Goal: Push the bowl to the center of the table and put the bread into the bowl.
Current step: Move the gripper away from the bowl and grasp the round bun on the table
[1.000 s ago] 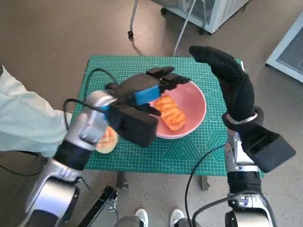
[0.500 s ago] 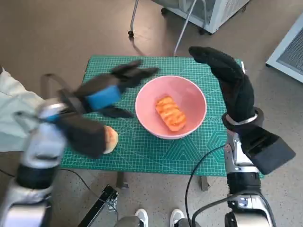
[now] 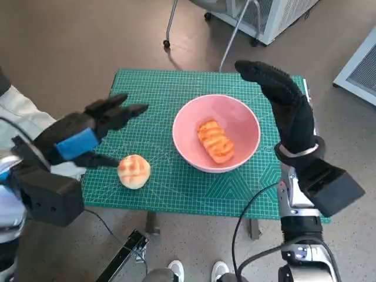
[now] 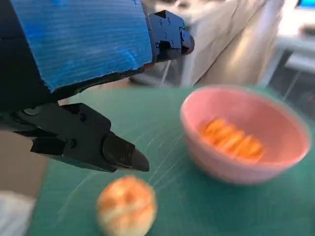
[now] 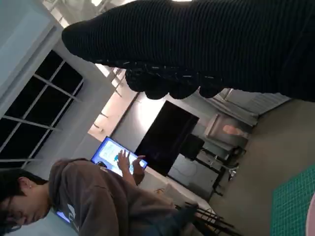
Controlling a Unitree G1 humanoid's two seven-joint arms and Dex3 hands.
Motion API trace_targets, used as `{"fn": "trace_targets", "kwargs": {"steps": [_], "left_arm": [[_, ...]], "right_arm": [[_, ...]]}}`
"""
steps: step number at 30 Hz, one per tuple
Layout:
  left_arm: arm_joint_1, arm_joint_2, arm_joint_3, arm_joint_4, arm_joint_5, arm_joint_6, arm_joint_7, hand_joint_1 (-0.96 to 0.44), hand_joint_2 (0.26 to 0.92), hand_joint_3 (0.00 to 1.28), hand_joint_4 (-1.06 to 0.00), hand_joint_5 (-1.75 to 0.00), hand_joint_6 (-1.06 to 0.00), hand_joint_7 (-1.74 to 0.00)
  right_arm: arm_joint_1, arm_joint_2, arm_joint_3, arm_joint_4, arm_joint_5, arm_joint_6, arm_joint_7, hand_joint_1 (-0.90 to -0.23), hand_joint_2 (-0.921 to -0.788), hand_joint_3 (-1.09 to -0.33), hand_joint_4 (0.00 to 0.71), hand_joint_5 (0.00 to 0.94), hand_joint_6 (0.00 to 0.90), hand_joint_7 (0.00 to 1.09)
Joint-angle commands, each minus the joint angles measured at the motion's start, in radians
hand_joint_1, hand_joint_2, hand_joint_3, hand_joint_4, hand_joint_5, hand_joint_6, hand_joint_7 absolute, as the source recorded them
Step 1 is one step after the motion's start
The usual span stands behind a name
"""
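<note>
Now the pink bowl is sitting mid-frame with one bread inside; the round bun is lying lower left. Both hands are holding nothing, the left hand spread, the right hand extended; a careless reach risks nudging the bun off the tabletop.

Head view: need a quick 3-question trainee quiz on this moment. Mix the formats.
1. True or false: the round bun lies inside the pink bowl.
2. What does the left robot hand hold?
A. the bun
B. the bowl
C. nothing
3. Fill in: the ridged orange bread lies in the ____.

Key:
1. False; the bun sits on the green mat, apart from the bowl.
2. C
3. bowl
</note>
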Motion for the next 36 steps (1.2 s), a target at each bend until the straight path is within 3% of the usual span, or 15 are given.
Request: {"fn": "trace_targets", "kwargs": {"steps": [1, 12, 25, 34, 36], "left_arm": [[0.029, 0.015, -0.021, -0.009, 0.013, -0.006, -0.009, -0.12, 0.84, 0.0, -0.03, 0.0, -0.18, -0.09], [0.027, -0.017, -0.123, 0.061, 0.084, -0.026, 0.012, -0.09, 0.839, 0.0, -0.05, 0.0, -0.2, -0.07], [-0.026, -0.097, -0.258, 0.194, 0.203, 0.0, 0.038, -0.06, 0.838, 0.0, -0.07, -0.01, -0.21, -0.05], [-0.073, -0.149, -0.362, 0.371, 0.324, 0.015, 0.078, -0.06, 0.842, 0.0, -0.17, -0.04, -0.3, -0.08], [-0.088, -0.154, -0.384, 0.414, 0.354, 0.019, 0.084, -0.06, 0.85, 0.01, -0.24, -0.07, -0.37, -0.11]], "right_arm": [[-0.003, 0.003, 0.0, 0.022, 0.002, 0.008, 0.003, -0.675, -0.921, -0.825, 0.259, 0.032, -0.001, 0.78], [-0.01, -0.004, 0.001, 0.026, 0.018, 0.014, 0.022, -0.658, -0.921, -0.831, 0.261, 0.033, -0.001, 0.78], [-0.001, -0.019, 0.003, 0.006, 0.016, 0.018, 0.027, -0.659, -0.921, -0.832, 0.261, 0.033, -0.001, 0.78], [0.011, -0.021, 0.004, -0.02, 0.015, 0.029, 0.023, -0.675, -0.921, -0.829, 0.261, 0.033, -0.001, 0.78], [0.012, -0.021, 0.004, -0.023, 0.013, 0.031, 0.022, -0.675, -0.921, -0.829, 0.261, 0.033, -0.001, 0.78]]}}
